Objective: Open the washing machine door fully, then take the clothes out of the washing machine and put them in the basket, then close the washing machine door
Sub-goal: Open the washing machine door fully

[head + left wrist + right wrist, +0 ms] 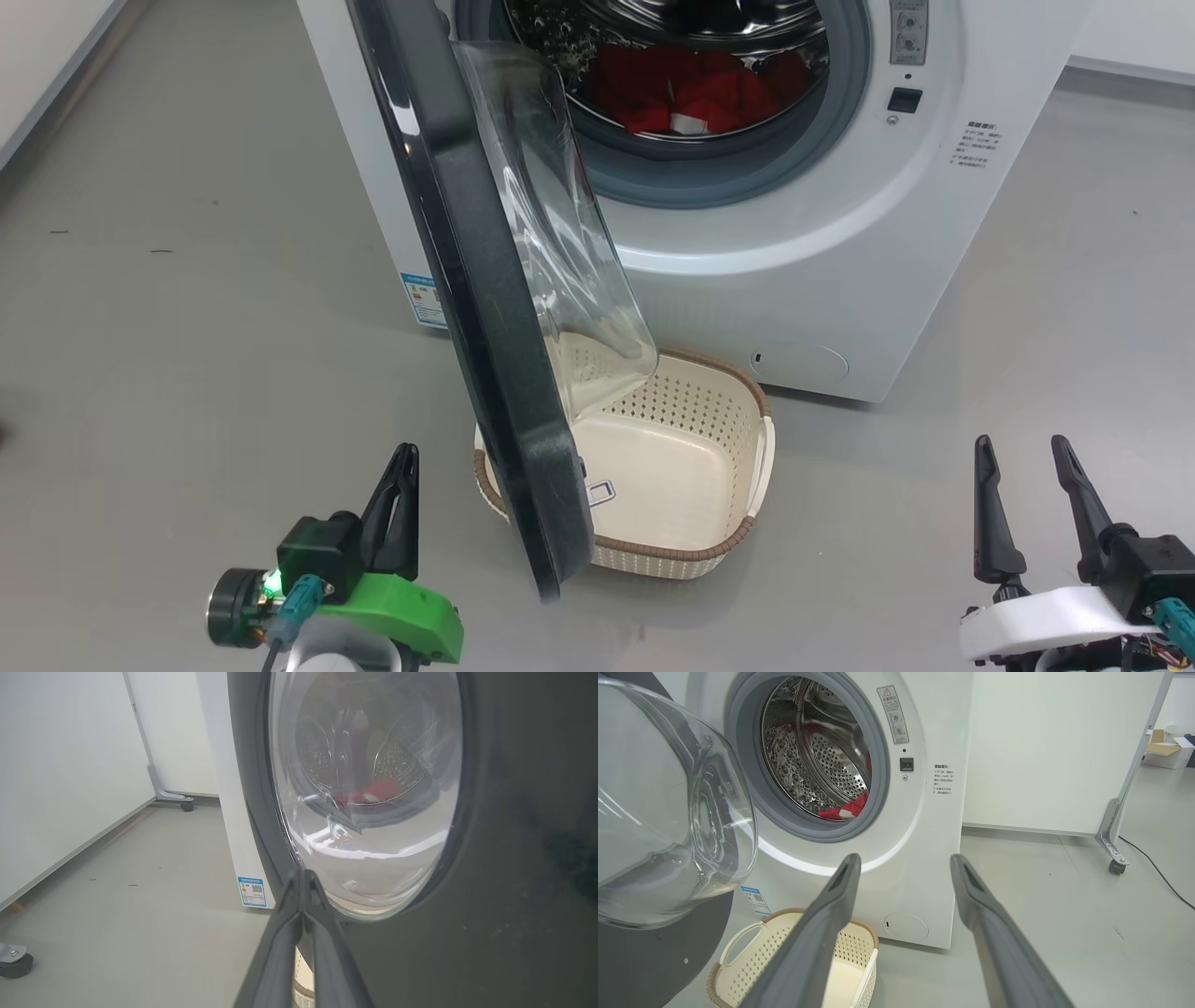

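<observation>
Edgewise, the washing machine door (467,280) juts outward; left hand (404,462) closed, right hand (1022,448) spread.

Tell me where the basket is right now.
In the head view the basket sits on the floor at centre, right in front of the washing machine below its drum opening, its left part hidden behind the open washing machine door.

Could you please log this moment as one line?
door open | clothes inside washing machine | basket empty | left gripper shut, holding nothing | right gripper open
</observation>
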### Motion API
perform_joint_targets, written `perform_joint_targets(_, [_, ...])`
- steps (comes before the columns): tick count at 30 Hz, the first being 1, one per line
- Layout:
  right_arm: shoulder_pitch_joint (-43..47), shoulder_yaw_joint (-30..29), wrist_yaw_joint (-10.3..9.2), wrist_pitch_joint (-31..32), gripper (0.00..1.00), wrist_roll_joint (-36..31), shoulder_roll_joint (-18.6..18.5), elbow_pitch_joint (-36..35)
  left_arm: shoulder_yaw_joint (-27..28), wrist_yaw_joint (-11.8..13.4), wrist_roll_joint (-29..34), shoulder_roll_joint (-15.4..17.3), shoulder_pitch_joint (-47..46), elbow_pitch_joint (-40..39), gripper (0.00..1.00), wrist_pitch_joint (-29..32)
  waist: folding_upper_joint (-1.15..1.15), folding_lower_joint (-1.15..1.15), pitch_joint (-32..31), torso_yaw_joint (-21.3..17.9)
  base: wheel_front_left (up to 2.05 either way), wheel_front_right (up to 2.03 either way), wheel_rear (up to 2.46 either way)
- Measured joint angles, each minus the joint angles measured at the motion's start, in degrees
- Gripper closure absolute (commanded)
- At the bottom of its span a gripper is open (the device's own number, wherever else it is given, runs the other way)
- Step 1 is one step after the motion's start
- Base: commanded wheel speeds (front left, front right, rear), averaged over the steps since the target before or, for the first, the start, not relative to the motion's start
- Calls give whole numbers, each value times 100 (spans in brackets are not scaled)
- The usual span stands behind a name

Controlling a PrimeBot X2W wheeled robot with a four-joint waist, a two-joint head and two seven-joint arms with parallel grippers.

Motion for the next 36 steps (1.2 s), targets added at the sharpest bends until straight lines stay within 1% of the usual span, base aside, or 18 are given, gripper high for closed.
perform_joint_targets(7, [48, -69, 82, 0, 0, -42, 54, 0, 16, 0, 0, 0, 0, -11, 100, 0, 0, 0, -15, -6, 0, 0, 0])
perform_joint_targets(11, [76, -103, 111, 0, 0, -79, 81, 2, 102, 0, 29, -1, -8, -172, 100, 0, 0, 0, -31, -12, 0, 0, 0])
perform_joint_targets(13, [82, -121, 151, 0, 0, -92, 86, 2, 210, 0, 85, 0, -28, -333, 100, 0, 0, 0, -42, -12, 0, 0, 0])
perform_joint_targets(16, [83, -151, 153, 0, 0, -108, 97, 2, 359, 0, 201, -1, -115, -665, 100, 0, 0, 0, -62, -7, 0, 0, 0])
perform_joint_targets(19, [85, -194, 205, 0, 0, -136, 104, 2, 489, 0, 296, -1, -304, -1115, 100, 0, 0, 0, -85, 6, 0, 0, 0])
perform_joint_targets(22, [87, -234, 211, 0, 0, -142, 121, 8, 525, 0, 357, -1, -484, -1591, 100, -1, 0, 0, -118, 26, 0, 0, 0])
perform_joint_targets(26, [112, -250, 257, 0, 0, -194, 135, 29, 409, 0, 411, 0, -654, -2292, 100, -3, 0, 0, -202, 60, 0, 0, 0])
perform_joint_targets(32, [206, -231, 304, 0, 0, -232, 190, 60, -5, -16, 489, 2, -716, -3058, 100, -34, 0, 0, -327, 78, 0, 0, 0])
perform_joint_targets(36, [219, -230, 330, 0, 0, -242, 200, 65, -344, -171, 478, 4, -706, -3307, 100, -34, 0, 0, -354, 68, 0, 0, 0])
